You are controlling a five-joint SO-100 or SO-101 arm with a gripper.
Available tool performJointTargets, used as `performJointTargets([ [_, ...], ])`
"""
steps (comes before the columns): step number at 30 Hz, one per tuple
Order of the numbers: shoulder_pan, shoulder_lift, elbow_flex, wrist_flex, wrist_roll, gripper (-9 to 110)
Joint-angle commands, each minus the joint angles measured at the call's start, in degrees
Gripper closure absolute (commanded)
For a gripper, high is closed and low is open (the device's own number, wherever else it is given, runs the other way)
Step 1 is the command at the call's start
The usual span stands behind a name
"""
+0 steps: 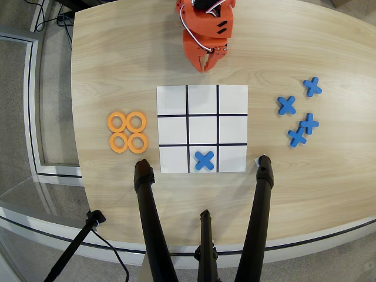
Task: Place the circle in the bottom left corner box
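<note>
Several flat orange circles [127, 132] lie in a tight square cluster on the wooden table, left of the paper grid [202, 107]. The bottom left corner box [232, 100] shows as the grid's top-right cell in the overhead view and holds nothing. A blue X [204, 160] lies in the grid's bottom middle cell. My orange gripper [207, 67] hangs just above the grid's top edge, near the middle column, far from the circles. Its jaws look shut with nothing between them.
Several loose blue X pieces [298, 113] lie scattered right of the grid. Black tripod legs [147, 217] [259, 211] rise from the table's near edge below the grid. The table edge [75, 106] curves down the left side beyond the circles.
</note>
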Motion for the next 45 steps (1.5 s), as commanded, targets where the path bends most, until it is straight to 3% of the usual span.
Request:
performJointTargets([
  [1,-0.1,-0.4,3.3,0.3,0.4,101],
  [24,-1.5,-0.4,3.3,0.4,-0.1,101],
  [30,3.8,-0.9,2.7,-1.2,-3.1,101],
  [37,11.4,-20.1,-22.3,5.3,-3.2,98],
  [39,13.8,-27.9,-31.6,5.3,-2.7,87],
  [45,21.8,-49.0,-46.2,-6.9,-2.4,83],
])
